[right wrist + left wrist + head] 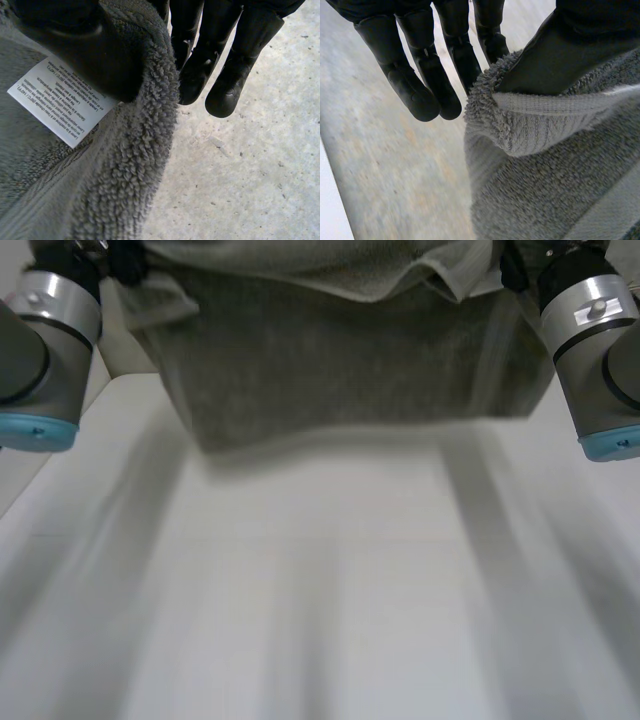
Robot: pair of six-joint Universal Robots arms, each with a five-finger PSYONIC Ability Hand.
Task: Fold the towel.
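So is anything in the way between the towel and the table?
Nothing that I can see. The left hand and the right hand each pinch the towel near its top edge, and the white table beneath has nothing on it.

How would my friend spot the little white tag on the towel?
Find the grey towel held up above the white table, then the edge the right hand pinches. Beside its thumb sits the care label: a flat white rectangle with tiny print among fuzzy grey loops.

White table (320, 590) in the head view. Grey, speckled wall (250, 175) lies beyond the fingertips (225, 100) in both wrist views.
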